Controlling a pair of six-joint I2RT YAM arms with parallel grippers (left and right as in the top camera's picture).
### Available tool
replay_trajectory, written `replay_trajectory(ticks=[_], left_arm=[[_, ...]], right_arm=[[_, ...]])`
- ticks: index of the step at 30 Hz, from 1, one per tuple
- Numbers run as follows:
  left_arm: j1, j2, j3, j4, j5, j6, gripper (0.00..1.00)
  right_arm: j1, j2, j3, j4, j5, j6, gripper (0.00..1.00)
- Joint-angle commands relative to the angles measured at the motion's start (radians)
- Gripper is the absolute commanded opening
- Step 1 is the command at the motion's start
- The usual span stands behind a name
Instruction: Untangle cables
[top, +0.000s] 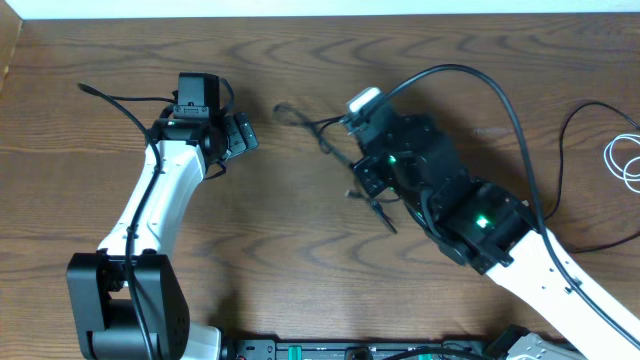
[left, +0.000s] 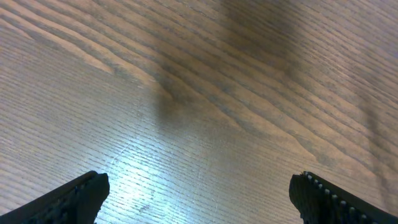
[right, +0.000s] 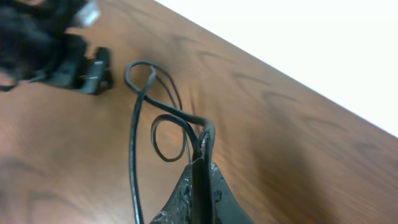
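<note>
Brown wood table (top: 300, 260), a pale strip along its far edge. The white left arm (top: 150, 215) comes up from the near left, and the white right arm (top: 565, 275) comes in from the near right with its black wrist over mid-table. Thicker black wires run along both arms.

The black cable (right: 132, 155) hangs over mid-table between the two arms. It makes a few loose loops above the wood, and one strand trails back toward the near side. The white cable (top: 624, 160) is coiled at the far right edge, well apart from both grippers and from the black loops.

The right gripper (right: 200, 158) is pinched closed on the black cable. The cord comes up between the fingertips and the loops hang just past them on the left. The left gripper (left: 199, 190) has its jaws spread wide and holds nothing, with bare wood under it. It sits left of the black loops, near them but not touching. Nothing lies between it and the cable.
</note>
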Motion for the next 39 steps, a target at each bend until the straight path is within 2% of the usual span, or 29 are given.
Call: replay_trajectory(ticks=[1, 5, 7, 11, 16, 18, 21, 27, 32, 39], left_arm=[[0.004, 0.003, 0.009, 0.000, -0.020, -0.003, 0.98], [0.004, 0.003, 0.009, 0.003, -0.020, -0.003, 0.98], [0.004, 0.003, 0.009, 0.004, -0.020, -0.003, 0.98], [0.004, 0.003, 0.009, 0.004, -0.020, -0.003, 0.98], [0.004, 0.003, 0.009, 0.007, -0.020, -0.003, 0.98], [0.004, 0.003, 0.009, 0.007, -0.020, -0.003, 0.98], [0.004, 0.003, 0.009, 0.011, -0.020, -0.003, 0.98], [0.004, 0.003, 0.009, 0.014, -0.020, -0.003, 0.98], [0.004, 0.003, 0.009, 0.014, -0.020, -0.009, 0.98], [0.004, 0.003, 0.009, 0.014, -0.020, -0.010, 0.98]], right_arm=[[-0.002, -0.017, 0.012, -0.011, 0.138, -0.019, 0.01], [-0.008, -0.016, 0.012, 0.000, 0.279, -0.027, 0.01], [-0.022, -0.016, 0.012, 0.040, 0.368, -0.077, 0.01], [-0.095, -0.014, 0.012, 0.180, 0.417, -0.275, 0.01], [-0.249, -0.014, 0.012, 0.417, 0.418, -0.433, 0.01], [-0.322, -0.014, 0.012, 0.471, 0.416, -0.412, 0.01], [-0.422, -0.011, 0.012, 0.464, 0.417, -0.278, 0.01], [-0.568, 0.028, 0.011, 0.225, 0.416, -0.059, 0.01], [-0.662, 0.120, 0.011, 0.056, 0.414, -0.028, 0.01], [-0.759, 0.252, 0.011, 0.007, 0.413, -0.028, 0.01]])
